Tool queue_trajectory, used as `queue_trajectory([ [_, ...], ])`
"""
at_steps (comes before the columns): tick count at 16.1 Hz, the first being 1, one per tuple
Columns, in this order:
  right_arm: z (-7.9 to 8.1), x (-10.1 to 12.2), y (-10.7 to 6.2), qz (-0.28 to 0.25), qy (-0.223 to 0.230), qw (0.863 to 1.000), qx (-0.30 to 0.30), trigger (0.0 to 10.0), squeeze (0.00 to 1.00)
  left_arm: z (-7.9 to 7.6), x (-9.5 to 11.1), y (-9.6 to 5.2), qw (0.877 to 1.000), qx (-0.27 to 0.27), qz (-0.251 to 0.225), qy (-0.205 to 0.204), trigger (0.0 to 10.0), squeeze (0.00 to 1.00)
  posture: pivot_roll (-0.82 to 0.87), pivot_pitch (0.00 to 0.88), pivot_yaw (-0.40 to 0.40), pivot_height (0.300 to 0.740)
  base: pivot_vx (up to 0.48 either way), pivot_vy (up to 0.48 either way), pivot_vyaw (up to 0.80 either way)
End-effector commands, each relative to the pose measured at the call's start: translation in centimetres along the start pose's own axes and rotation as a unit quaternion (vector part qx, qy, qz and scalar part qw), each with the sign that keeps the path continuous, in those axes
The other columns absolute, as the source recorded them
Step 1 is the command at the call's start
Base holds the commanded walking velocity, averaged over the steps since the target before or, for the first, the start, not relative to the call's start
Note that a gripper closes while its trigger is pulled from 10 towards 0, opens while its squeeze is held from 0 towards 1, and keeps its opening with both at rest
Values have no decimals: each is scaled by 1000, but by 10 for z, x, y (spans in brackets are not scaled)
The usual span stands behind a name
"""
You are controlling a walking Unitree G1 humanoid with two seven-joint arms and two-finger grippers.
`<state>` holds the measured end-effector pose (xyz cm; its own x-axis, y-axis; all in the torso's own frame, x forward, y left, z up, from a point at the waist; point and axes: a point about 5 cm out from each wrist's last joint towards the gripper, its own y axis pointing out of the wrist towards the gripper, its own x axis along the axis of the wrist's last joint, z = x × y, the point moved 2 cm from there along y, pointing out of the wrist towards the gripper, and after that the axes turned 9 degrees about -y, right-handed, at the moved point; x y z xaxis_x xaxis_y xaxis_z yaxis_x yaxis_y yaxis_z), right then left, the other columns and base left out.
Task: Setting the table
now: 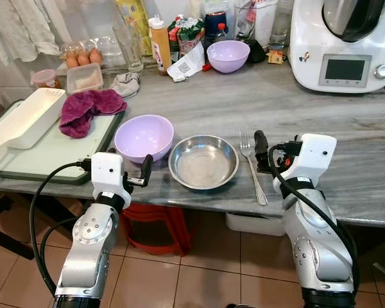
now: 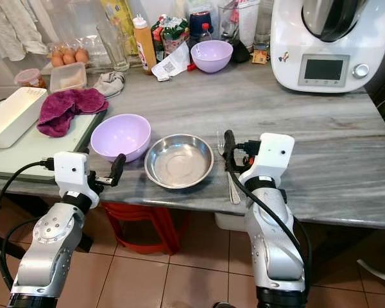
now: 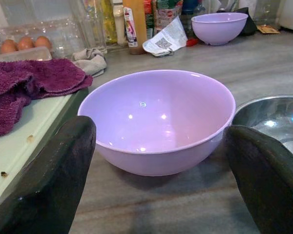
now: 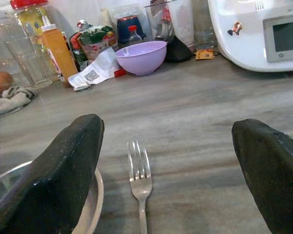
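both grippers, left (image 3: 158,161) and right (image 4: 168,170), gape empty over grey marbled counter (image 1: 308,115), tiled floor (image 1: 199,263) below.

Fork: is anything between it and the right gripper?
Nothing visible. The right gripper is open over the counter edge, and the fork lies on bare counter between its fingers, with the steel bowl off to the side.

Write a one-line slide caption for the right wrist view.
Open right gripper poised over a fork on the grey counter, beside a steel bowl.
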<state>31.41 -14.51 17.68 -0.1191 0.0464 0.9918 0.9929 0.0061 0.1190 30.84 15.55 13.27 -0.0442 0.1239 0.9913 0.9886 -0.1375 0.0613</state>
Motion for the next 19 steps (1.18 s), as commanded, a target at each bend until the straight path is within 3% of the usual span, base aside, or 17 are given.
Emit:
queue_trajectory([
  [1, 2, 0, 1, 4, -1, 1000, 8, 10000, 0, -1, 4, 0, 1000, -5, -9, -7, 10000, 0, -149, 101, 106, 740, 0, 0, 0],
  [2, 6, -5, 0, 10, -27, 1000, 4, 10000, 0, 6, -5, -3, 1000, 15, 15, 12, 10000, 0, -148, 102, 104, 740, -251, 0, 0],
  [4, 9, -4, 1, -2, -40, 999, 13, 10000, 0, 8, -6, -4, 1000, 17, 17, 11, 10000, 0, -147, 104, 101, 740, -276, 0, 0],
  [9, 11, -4, -1, -1, 5, 999, 39, 10000, 0, 9, -7, -5, 1000, 19, 20, 13, 10000, 0, -150, 111, 102, 740, -291, 0, 0],
  [15, 7, -12, -1, 0, -52, 998, 18, 10000, 0, 10, -6, -3, 1000, 17, 20, 15, 10000, 0, -151, 106, 100, 740, -309, 0, 0],
  [19, 9, -13, -2, 7, -34, 999, 34, 10000, 0, 11, -6, -4, 999, 18, 21, 16, 10000, 0, -148, 103, 98, 740, -318, 0, 0],
])
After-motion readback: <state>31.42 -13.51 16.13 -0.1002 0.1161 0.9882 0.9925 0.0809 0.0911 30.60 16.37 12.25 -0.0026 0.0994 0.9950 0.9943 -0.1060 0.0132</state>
